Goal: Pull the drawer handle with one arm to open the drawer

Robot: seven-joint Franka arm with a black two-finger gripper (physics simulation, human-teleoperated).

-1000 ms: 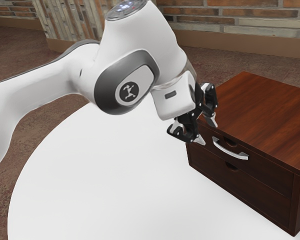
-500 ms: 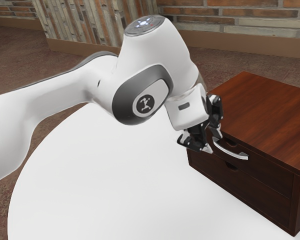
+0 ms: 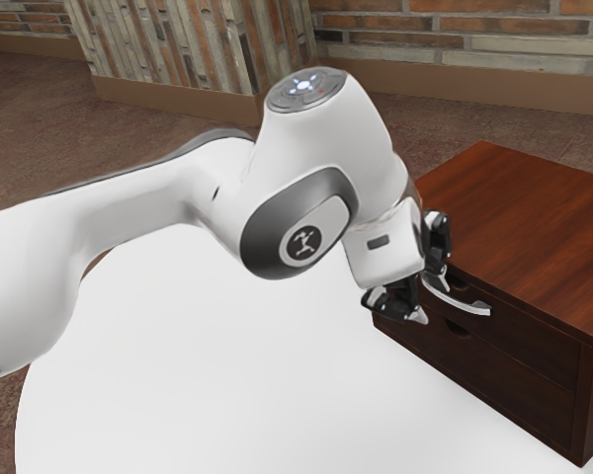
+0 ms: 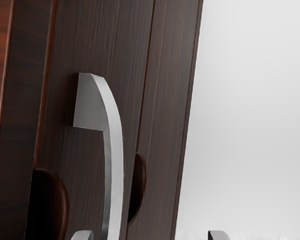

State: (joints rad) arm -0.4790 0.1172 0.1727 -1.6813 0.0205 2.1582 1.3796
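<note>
Change: since the earlier frame your gripper (image 3: 420, 294) has advanced toward 4 o'clock, reaching the handle (image 3: 462, 299).
Gripper: fingers spread wide, with the handle's near end between them.
Handle: silver bar on the top drawer (image 3: 519, 331), running toward 4 o'clock.
Drawer: flush in the cabinet (image 3: 534, 212), at 3 o'clock on the white table (image 3: 198, 395).

One arm (image 3: 296, 197) with one gripper (image 3: 418, 281), two fingertips (image 4: 82, 235) seen in the wrist view. One table (image 3: 227, 395). One cabinet (image 3: 514, 207), at 3 o'clock from the arm, with two drawers: upper drawer (image 3: 534, 341), lower drawer (image 3: 504, 390). One handle (image 3: 462, 300). Two recesses: upper recess (image 3: 459, 283), lower recess (image 3: 457, 327).
</note>
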